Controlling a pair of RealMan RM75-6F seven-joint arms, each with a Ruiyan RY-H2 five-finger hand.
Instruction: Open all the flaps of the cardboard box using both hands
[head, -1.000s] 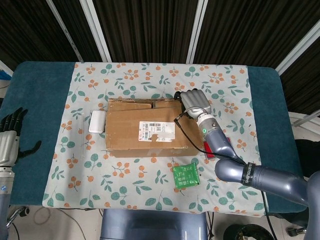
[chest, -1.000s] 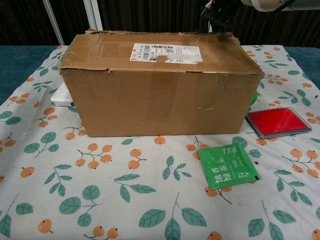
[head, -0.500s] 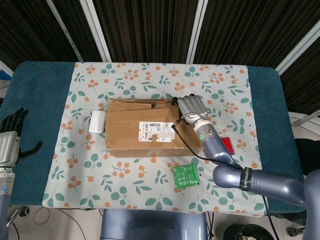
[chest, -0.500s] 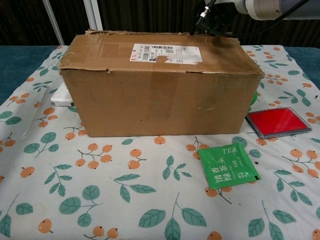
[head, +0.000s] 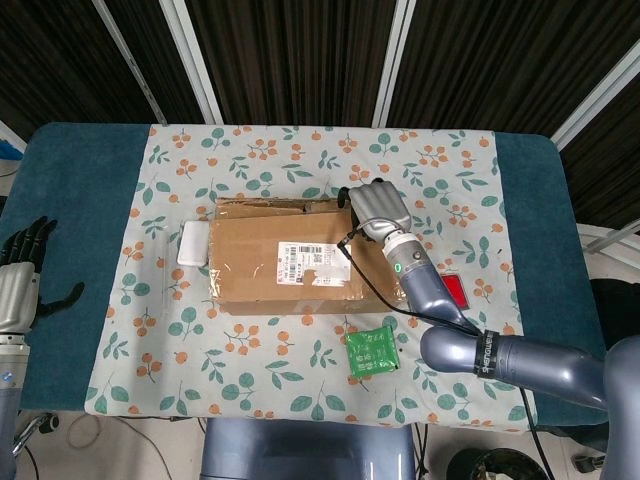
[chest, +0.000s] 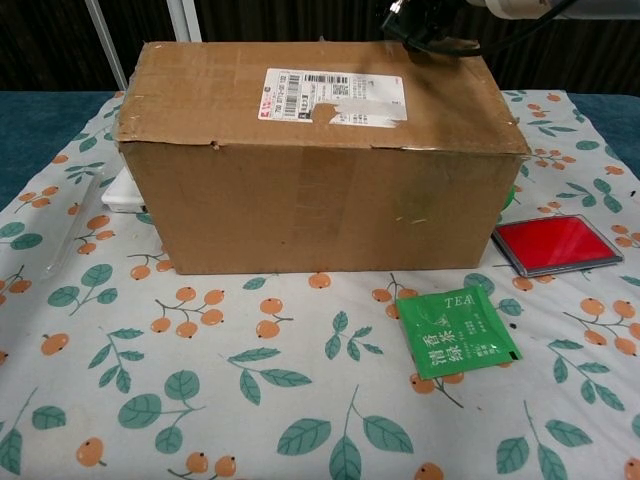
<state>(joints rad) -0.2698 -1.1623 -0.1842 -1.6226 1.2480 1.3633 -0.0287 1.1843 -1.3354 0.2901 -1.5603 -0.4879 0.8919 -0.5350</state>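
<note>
Head view: since the earlier frames the right hand (head: 381, 208) has slid further over the far right corner of the cardboard box (head: 290, 257), and the top flap (head: 290, 262) now looks raised along its far edge. The fingers (head: 372, 198) curl over that far edge, palm on the cardboard; whether they actually pinch the flap I cannot tell. The box sits mid-desk on the floral cloth (head: 250, 370), shipping label (head: 312, 262) up. The left hand (head: 22, 268) hangs well left of the box, off the cloth, fingers spread, holding nothing. A white packet (head: 193, 243) lies just left of the box, a green tea sachet (head: 371, 350) in front of it, a red case (head: 452, 291) to its right, partly behind the right forearm.

Chest view: the box's front wall (chest: 320, 205) fills the middle; the top panel tilts up more than before. Only a black cable, part of the right hand and a sliver of the right arm show above its far right corner; the left hand is not seen here. The tea sachet (chest: 456, 330) and red case (chest: 556, 243) are clearer.
</note>
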